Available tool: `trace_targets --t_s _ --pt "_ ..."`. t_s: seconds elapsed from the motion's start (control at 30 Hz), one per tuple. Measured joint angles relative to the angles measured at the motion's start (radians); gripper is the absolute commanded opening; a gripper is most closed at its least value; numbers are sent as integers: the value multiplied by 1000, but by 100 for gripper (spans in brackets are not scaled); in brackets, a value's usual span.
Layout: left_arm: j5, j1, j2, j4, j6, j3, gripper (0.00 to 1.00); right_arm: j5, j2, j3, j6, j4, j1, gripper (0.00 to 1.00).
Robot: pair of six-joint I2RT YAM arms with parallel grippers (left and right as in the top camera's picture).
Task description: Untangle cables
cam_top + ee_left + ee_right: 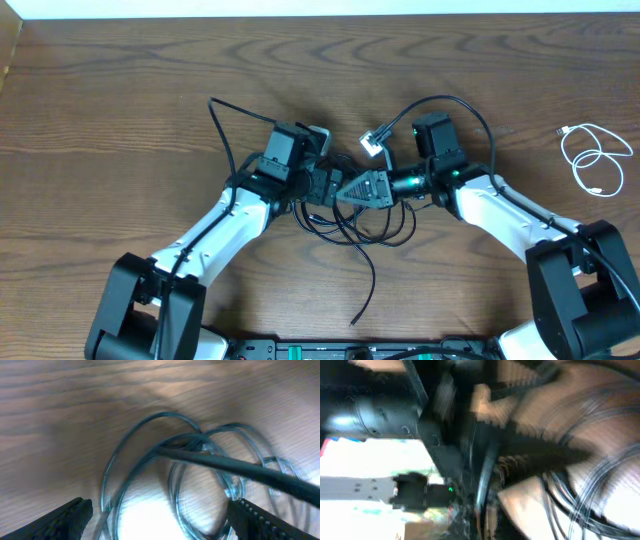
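Far right — white cable [597, 153], overhead only.

From above, my own arms cover the middle of the black cables [372, 240], so whatever my right claw [338, 193] pinches is hidden beneath it. My right wrist view is smeared: the cables there run together, and I cannot tell what sits between my closed jaws. In my left wrist view both fingers [65, 519] of my left claw [160, 506] are cut by the bottom edge, the loops blur, and a dark bar [240, 469] across them could be cord or finger.
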Motion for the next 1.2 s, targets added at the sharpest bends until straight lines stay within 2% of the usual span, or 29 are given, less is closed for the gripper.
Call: trace_targets --t_s 0.07,0.23,0.43,0.77,1.0,1.2 --pt "-40 11 0 1 0 0 95 27 2 -2 -1 -35 -42 1" --pt "-61 20 0 -1 -2 0 96 84 2 -2 -18 -119 -114 1" --pt "-61 19 0 1 -2 0 96 199 2 -2 -27 -201 -117 1" --pt "-73 19 0 4 -2 0 95 321 2 -2 -27 -212 -117 1" --pt "-76 19 0 3 -1 0 94 529 2 -2 -23 -301 -117 1" --pt "32 19 0 4 40 0 83 687 2 -3 5 -343 -117 1"
